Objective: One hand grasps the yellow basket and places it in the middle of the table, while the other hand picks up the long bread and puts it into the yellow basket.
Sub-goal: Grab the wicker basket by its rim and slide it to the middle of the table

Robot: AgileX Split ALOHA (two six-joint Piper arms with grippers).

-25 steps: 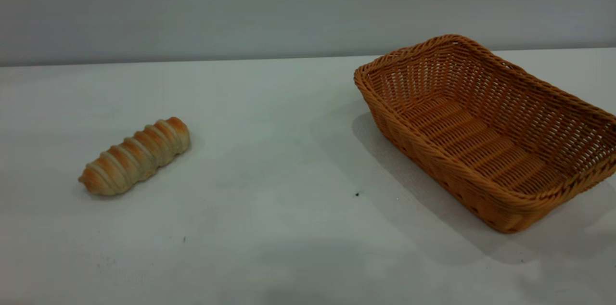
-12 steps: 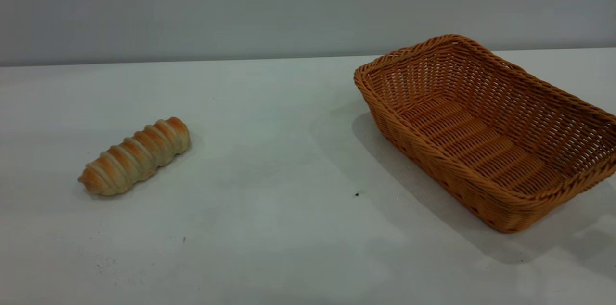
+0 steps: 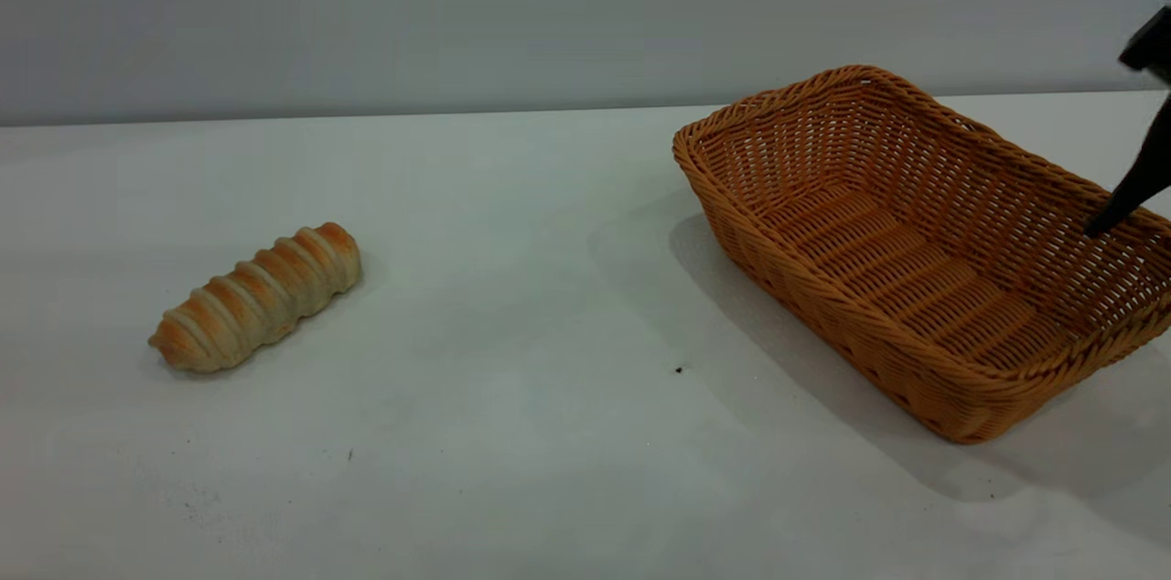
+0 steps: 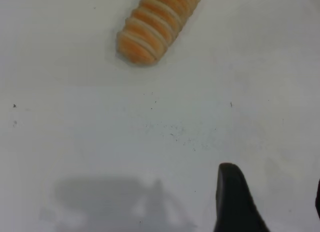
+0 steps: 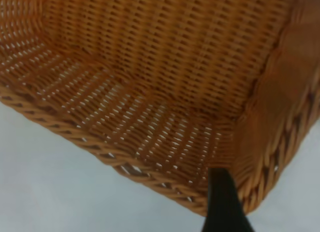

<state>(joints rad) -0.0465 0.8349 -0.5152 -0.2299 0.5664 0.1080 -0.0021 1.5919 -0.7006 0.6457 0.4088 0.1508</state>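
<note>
Right hand [image 3: 1111,216], fingers apart, is above the right end wall of the orange-tan woven wicker basket [image 3: 915,241] at worktop [image 3: 549,287] right, likely to drag it centre | ridged golden long loaf [image 3: 256,298] lies left | left hand [image 4: 272,202] apart, near loaf.

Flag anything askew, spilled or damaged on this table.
Nothing stands out. The yellow basket sits flat and intact at the right, angled to the table edge. The long bread lies whole at the left. The right gripper reaches over the basket's right end rim. The table bears only tiny specks.
</note>
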